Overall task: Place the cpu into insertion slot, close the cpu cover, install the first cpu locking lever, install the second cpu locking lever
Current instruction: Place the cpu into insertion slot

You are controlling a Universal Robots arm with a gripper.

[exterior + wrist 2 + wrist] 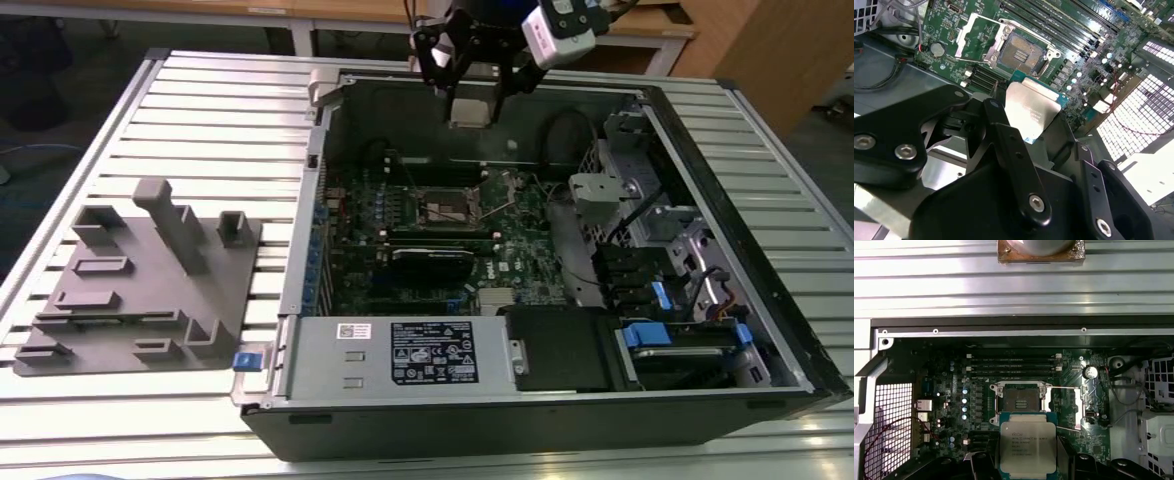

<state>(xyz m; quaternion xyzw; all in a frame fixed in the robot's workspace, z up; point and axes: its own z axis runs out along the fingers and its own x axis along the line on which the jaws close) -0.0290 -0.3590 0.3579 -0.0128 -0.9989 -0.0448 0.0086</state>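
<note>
The arm reaches in at the top of the exterior view, wrist turned downward. Its gripper [470, 104] points down, black fingers [1010, 146] clamped on the cpu [1027, 447], carried flat between them.

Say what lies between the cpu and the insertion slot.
No object; in the second wrist view only green board shows between the cpu and the insertion slot.

pale ribbed metal table [200, 110] across the scene, wooden-topped bench [320, 12] with white legs behind it, light wooden panel [767, 50] at the exterior view's right, dark grey floor [147, 35] beyond the edges, even flat indoor light
</note>
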